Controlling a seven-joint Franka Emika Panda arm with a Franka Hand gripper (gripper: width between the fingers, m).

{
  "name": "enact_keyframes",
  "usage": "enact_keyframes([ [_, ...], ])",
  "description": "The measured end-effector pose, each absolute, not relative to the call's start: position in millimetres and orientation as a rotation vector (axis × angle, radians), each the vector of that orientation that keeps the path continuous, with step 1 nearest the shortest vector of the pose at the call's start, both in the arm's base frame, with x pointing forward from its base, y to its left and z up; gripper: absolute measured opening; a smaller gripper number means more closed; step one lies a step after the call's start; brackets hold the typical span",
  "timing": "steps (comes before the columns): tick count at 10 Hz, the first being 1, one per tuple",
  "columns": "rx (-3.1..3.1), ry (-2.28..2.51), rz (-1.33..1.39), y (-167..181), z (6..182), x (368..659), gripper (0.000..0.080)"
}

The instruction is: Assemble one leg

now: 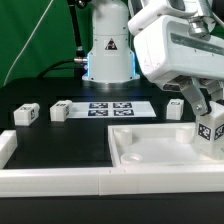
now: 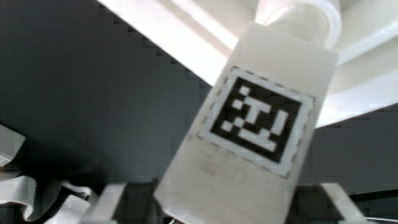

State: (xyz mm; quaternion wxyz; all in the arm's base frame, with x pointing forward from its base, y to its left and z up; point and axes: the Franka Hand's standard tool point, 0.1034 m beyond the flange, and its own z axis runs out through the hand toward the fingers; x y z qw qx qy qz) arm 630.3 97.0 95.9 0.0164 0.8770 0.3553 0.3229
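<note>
My gripper (image 1: 207,122) is shut on a leg (image 1: 209,133), a small white block with a black-and-white tag, held upright over the right part of the white tabletop (image 1: 150,150). In the wrist view the held leg (image 2: 249,115) fills the middle, tag facing the camera, its far end near the tabletop's raised rim (image 2: 196,40). The fingers (image 2: 121,200) flank its near end. Three more legs lie on the black table: two at the exterior view's left (image 1: 26,114) (image 1: 61,109) and one at the right (image 1: 176,108).
The marker board (image 1: 112,108) lies flat behind the tabletop, in front of the robot base (image 1: 108,55). A white rail (image 1: 60,180) runs along the front edge, with a white block (image 1: 5,148) at the left.
</note>
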Motion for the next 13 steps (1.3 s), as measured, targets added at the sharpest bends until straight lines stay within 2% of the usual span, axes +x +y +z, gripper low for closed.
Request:
enact_keyframes([
  [5,2.715,1.105,1.013,93.7,90.3,617.6,0.0330],
  [10,2.733,1.139,0.970,94.9,87.8,618.3,0.0330],
  [11,2.734,1.140,0.968,94.9,87.4,618.1,0.0502],
  [12,2.734,1.140,0.967,94.8,87.1,618.0,0.0502],
  [13,2.735,1.140,0.966,94.8,86.8,617.8,0.0622],
])
